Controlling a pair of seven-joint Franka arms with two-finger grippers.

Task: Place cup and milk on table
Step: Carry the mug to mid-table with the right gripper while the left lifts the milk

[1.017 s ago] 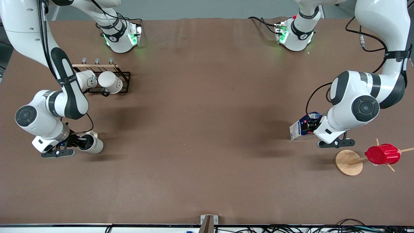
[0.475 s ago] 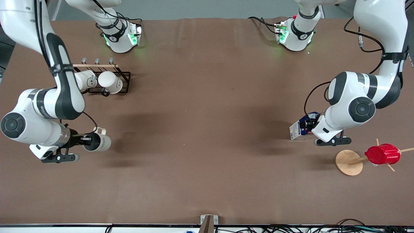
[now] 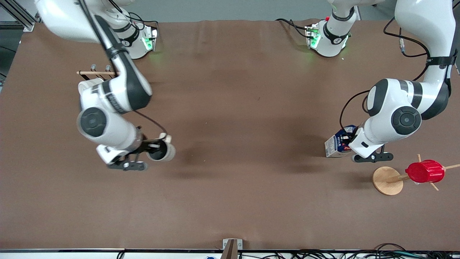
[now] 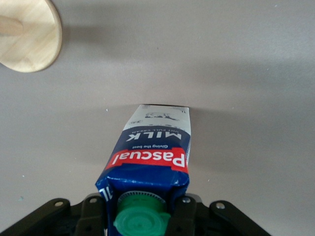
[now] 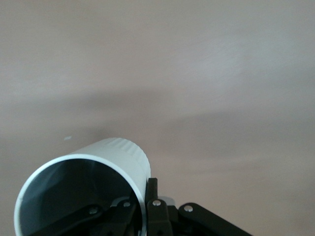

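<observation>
The cup [image 3: 161, 152] is held by the right gripper [image 3: 153, 148], whose fingers are clamped on the rim, one inside the dark grey interior and one outside by the handle, as is seen in the right wrist view [image 5: 81, 191]. The cup is carried in the air upright over the table [image 3: 230, 201], with its mouth turned up toward the gripper. Compared with half a second ago, the right gripper and the cup have been moved a good way toward the table's middle, away from the right arm's end, and the arm is now swung in over the mug rack [image 3: 94, 73], so that only the wooden rail and part of one white mug [image 3: 86, 84] are left showing.

The milk [image 3: 338, 145] is gripped by the left gripper [image 3: 348, 142] at its gabled top, with the fingers [image 4: 183, 216] closed on either side of the green cap [image 4: 141, 218]. The carton is tilted, and its base appears to be on or just above the table; contact cannot be confirmed. It has been shifted only slightly since the earlier frame, and more of its white face is now hidden.

Just beside the left gripper, toward the front camera, the wooden stand [image 3: 387, 181] is seen with the red ribbed cup [image 3: 424, 171] on one of its pegs, unchanged.
</observation>
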